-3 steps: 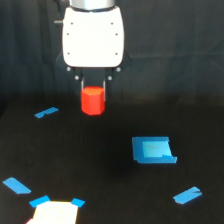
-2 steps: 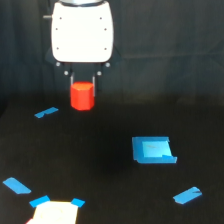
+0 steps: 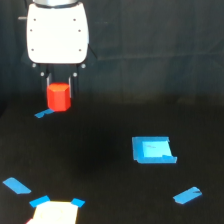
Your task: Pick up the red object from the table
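1. The white gripper point(image 3: 59, 95) hangs in the upper part of the exterior view's left, its broad rounded body filling the top corner of that side.
2. Two dark fingers point(image 3: 48, 89) reach down from the underside of the white body, one on each side of the red object point(image 3: 58, 97).
3. The fingers are closed narrowly onto the red object, pressing it from both flanks; it sits between them with its top tucked up just under the body.
4. The red object is a small red-orange block with faceted sides, clearly narrower than the white body above it, and it stands upright in the grasp.
5. It appears lifted clear of the table point(image 3: 100, 165); its lower edge hangs in front of the dark surface, though the exact gap cannot be told from this one view.
6. Just below and toward the exterior view's left of the block lies a small blue tape strip point(image 3: 45, 113) on the table.
7. A blue square patch point(image 3: 152, 149) lies well apart, toward the exterior view's right and nearer the camera.
8. Another blue tape piece point(image 3: 187, 195) lies tilted near the lower right of the exterior view.
9. At the lower left, a blue strip point(image 3: 17, 186) lies beside a pale sheet point(image 3: 54, 214) with blue tape at its upper corners, cut off by the frame's bottom edge.
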